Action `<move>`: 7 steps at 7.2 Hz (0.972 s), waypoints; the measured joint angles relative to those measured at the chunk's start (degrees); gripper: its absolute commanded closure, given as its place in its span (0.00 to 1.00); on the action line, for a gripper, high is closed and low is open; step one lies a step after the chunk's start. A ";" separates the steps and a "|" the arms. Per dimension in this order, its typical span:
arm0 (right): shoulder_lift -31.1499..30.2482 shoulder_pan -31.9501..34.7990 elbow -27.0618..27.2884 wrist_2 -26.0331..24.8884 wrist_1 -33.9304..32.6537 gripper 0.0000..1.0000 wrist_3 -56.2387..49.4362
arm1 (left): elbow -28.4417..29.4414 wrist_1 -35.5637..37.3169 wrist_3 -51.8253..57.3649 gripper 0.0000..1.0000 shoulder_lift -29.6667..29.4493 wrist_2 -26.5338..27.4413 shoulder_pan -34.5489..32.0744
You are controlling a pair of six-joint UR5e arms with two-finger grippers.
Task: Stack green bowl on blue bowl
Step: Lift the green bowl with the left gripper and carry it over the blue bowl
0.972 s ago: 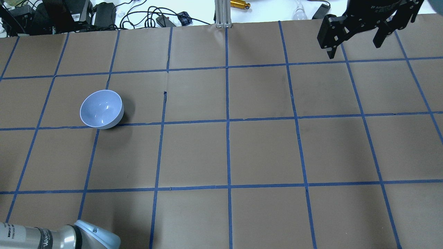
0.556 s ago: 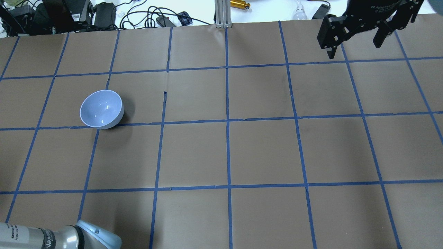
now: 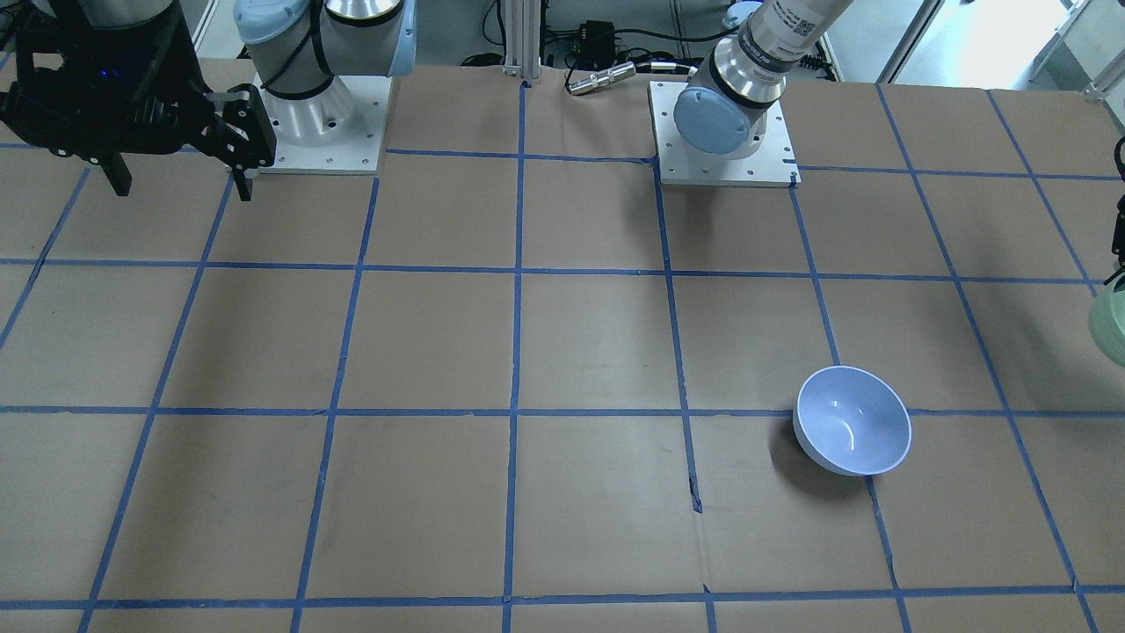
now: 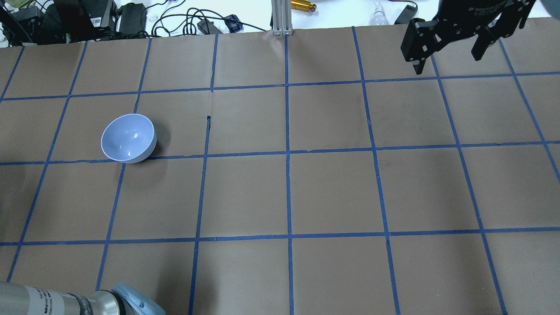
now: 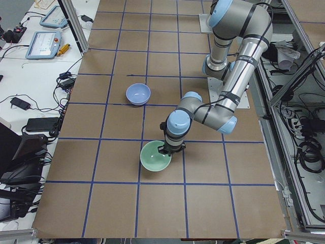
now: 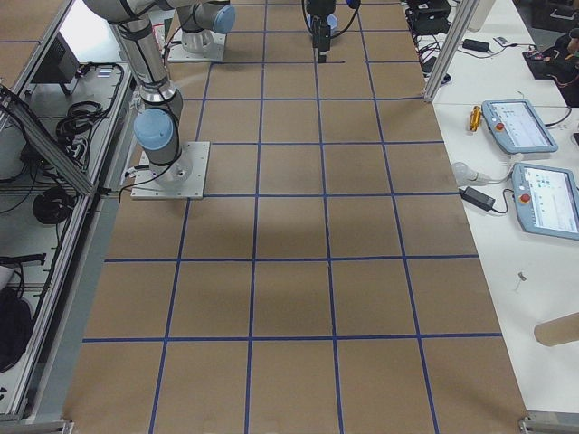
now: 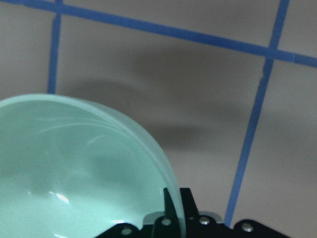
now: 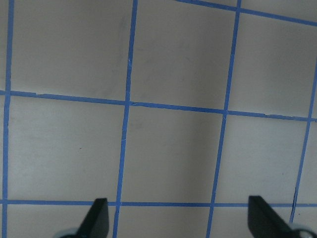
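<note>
Left claw pinches green bowl by its rim, elbow slid rightward; blue bowl unmoved; right claw still spread.

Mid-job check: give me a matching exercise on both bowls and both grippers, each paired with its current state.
Things:
1. green bowl
2. blue bowl
3. right gripper
4. left gripper

States:
A. open, holding nothing
B. standing alone, empty, nothing touching it
C. pinched at its rim
D. shut on a bowl's rim

Pairs: 1-C, 2-B, 3-A, 4-D
</note>
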 measured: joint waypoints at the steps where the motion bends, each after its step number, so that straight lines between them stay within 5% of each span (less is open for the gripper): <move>1: 0.00 0.00 0.00 0.00 0.00 0.00 0.00 | -0.01 -0.08 -3.01 1.00 1.91 -0.60 -3.86; 7: 0.00 -0.03 0.00 0.00 0.00 0.00 0.00 | -1.14 -0.13 -40.16 1.00 8.03 2.38 -31.14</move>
